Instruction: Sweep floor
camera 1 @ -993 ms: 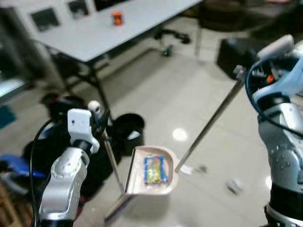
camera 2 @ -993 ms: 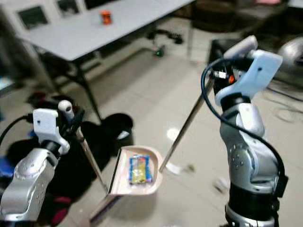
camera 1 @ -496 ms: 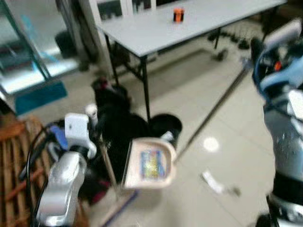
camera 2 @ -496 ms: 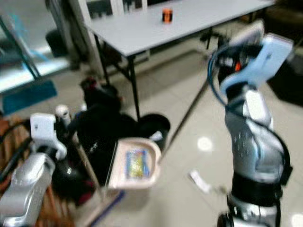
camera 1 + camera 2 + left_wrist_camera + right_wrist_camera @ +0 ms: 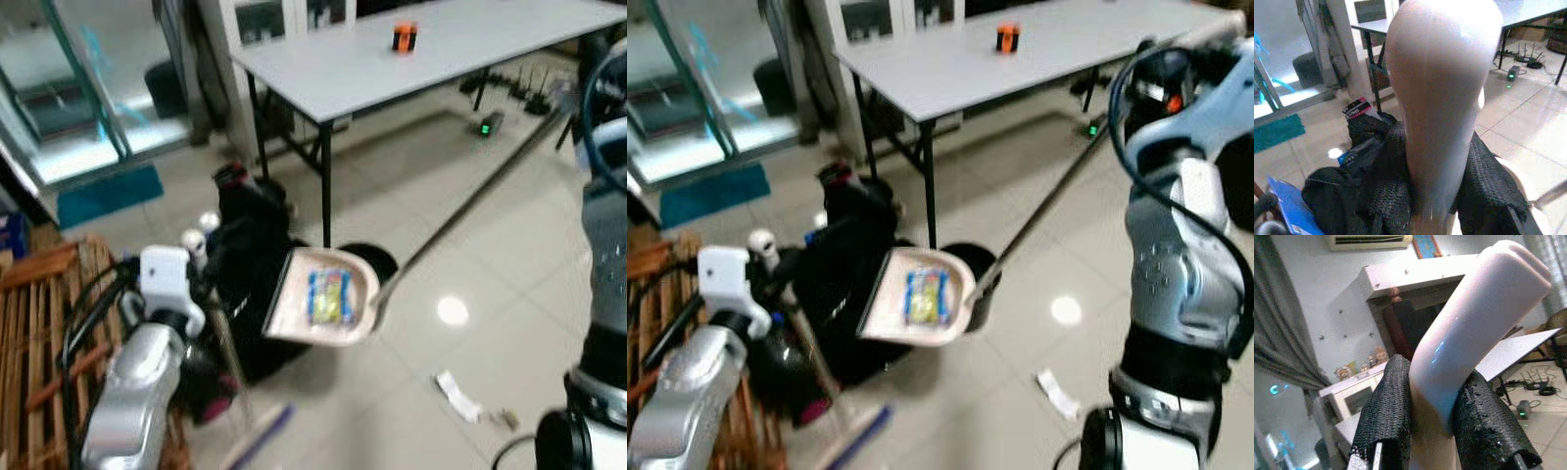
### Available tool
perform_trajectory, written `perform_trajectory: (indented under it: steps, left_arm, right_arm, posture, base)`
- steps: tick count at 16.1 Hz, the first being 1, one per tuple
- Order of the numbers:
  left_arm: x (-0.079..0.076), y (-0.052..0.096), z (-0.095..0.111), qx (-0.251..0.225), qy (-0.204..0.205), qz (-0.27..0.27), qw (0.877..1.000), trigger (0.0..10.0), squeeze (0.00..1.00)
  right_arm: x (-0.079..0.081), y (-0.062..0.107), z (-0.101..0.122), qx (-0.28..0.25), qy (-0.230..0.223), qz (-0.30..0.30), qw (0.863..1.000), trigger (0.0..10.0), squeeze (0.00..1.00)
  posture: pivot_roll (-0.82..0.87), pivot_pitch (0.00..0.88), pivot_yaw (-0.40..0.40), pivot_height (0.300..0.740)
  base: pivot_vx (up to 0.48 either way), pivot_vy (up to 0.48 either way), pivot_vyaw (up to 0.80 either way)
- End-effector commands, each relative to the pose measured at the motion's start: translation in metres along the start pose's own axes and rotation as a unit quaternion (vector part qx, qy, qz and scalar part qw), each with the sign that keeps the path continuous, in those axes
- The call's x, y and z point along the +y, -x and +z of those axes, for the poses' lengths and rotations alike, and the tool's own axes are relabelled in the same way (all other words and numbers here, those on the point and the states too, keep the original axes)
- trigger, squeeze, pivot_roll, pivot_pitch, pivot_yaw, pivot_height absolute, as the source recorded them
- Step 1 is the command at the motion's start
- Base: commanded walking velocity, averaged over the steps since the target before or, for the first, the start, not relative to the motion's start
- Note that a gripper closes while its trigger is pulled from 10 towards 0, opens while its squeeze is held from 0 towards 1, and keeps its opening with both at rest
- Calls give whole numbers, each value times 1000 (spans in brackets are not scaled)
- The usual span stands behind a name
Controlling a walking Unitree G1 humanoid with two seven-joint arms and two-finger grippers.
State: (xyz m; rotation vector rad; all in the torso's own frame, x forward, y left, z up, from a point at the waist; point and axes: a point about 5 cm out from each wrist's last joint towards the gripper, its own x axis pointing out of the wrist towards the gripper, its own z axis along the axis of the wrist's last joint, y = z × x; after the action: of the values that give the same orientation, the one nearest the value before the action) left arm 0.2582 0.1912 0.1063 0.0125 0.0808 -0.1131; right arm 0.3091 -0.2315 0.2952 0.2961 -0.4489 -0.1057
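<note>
left end effector (image 5: 1436, 205) pinches pale broom handle (image 5: 1442, 98); black fingers (image 5: 1484, 191) pressed on both sides. right end effector (image 5: 1432, 431) clamps pale dustpan handle (image 5: 1469, 333), metal pole (image 5: 470, 201) slanting down to dustpan (image 5: 328, 296). dustpan raised off floor, above black bin (image 5: 377, 262), beside black bag (image 5: 250, 284). blue-yellow wrapper (image 5: 330, 296) lies in pan. white paper scrap (image 5: 457, 396) on tiled floor (image 5: 411, 186). grey counter (image 5: 392, 64) behind, orange object (image 5: 404, 37) on top.
</note>
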Motion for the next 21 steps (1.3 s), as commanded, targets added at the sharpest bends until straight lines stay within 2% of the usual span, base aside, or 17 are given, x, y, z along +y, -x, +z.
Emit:
perform_trajectory:
  steps: [1,5,10,16,21]
  left_arm:
    - [-5,-2,6,-18,1,-5,1000,10000,0]
    - [-4,-3,5,-17,3,-6,1000,10000,0]
    - [-4,-6,1,-15,4,-10,1000,10000,0]
    - [-5,-7,-1,-17,5,-14,1000,10000,0]
    - [-6,-8,1,-23,12,-11,1000,10000,0]
  right_arm:
    - [-11,-3,14,-34,10,-26,999,10000,0]
    - [-18,-7,16,-41,39,-42,998,10000,0]
    - [-20,-11,16,-43,72,-41,996,10000,0]
    - [-18,-11,13,-44,76,-35,996,10000,0]
    - [-9,-9,7,-35,81,-13,996,10000,0]
  posture:
    - [32,0,78,740]
    - [33,0,77,740]
    - [31,0,78,740]
    - [30,0,78,740]
    - [30,0,77,740]
  base:
    - [315,0,0]
    - [334,0,0]
    - [368,0,0]
    - [441,0,0]
    - [377,0,0]
